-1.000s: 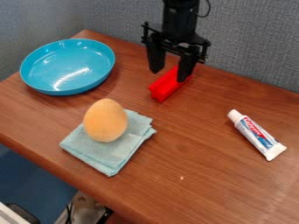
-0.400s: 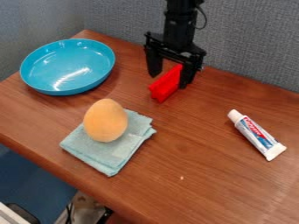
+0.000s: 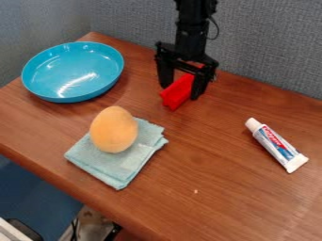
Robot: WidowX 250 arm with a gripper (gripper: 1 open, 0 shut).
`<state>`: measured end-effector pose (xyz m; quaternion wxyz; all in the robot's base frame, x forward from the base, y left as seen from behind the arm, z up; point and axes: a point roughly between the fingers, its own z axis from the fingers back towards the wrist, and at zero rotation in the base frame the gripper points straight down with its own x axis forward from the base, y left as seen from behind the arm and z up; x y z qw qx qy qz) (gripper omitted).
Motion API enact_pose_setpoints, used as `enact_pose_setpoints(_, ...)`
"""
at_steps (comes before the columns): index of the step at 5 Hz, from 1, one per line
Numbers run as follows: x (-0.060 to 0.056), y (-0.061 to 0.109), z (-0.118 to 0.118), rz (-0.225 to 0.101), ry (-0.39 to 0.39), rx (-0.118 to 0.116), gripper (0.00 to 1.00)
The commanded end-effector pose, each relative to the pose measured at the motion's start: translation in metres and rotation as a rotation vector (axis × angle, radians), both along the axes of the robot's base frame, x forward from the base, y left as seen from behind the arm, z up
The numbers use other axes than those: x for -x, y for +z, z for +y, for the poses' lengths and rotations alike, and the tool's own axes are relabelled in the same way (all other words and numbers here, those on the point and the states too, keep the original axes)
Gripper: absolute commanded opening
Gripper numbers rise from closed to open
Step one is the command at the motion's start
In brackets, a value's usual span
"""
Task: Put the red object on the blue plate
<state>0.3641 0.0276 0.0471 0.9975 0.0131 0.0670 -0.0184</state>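
The orange egg [image 3: 113, 130] is sitting nearest to us, in the lower left of the frame, on a folded pale teal cloth [image 3: 117, 162]. The toothpaste tube [image 3: 277, 148] is lying at the right, well apart from the red block. Neither one seems to be in the way.

Farther back, the red block [image 3: 180, 92] is lying on the wooden surface [image 3: 208, 179], at the upper middle of the frame. Its long side is slanting from lower left to upper right. The black tool [image 3: 184, 83] is hanging right over it, with its fingers spread wide open, one toward each side. I cannot tell if they are touching the block. The next move is probably going down a bit and squeezing across the short way.

The blue plate [image 3: 73, 72] is waiting in the upper left, and nothing is standing between it and the block.
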Motion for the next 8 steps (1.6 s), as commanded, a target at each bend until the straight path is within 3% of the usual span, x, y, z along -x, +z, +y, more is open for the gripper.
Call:
enact_pose_setpoints(1, -0.014, 0.007, 0.007, -0.051, 0.013, -0.009, 1.0)
enact_pose_setpoints(3, -0.02, -0.005, 0.01, -0.045, 0.018, -0.009, 1.0)
enact_pose_setpoints(4, -0.021, -0.009, 0.011, -0.041, 0.02, -0.012, 0.0)
enact_pose_setpoints(8, -0.008, -0.009, 0.007, -0.042, 0.01, -0.007, 0.0)
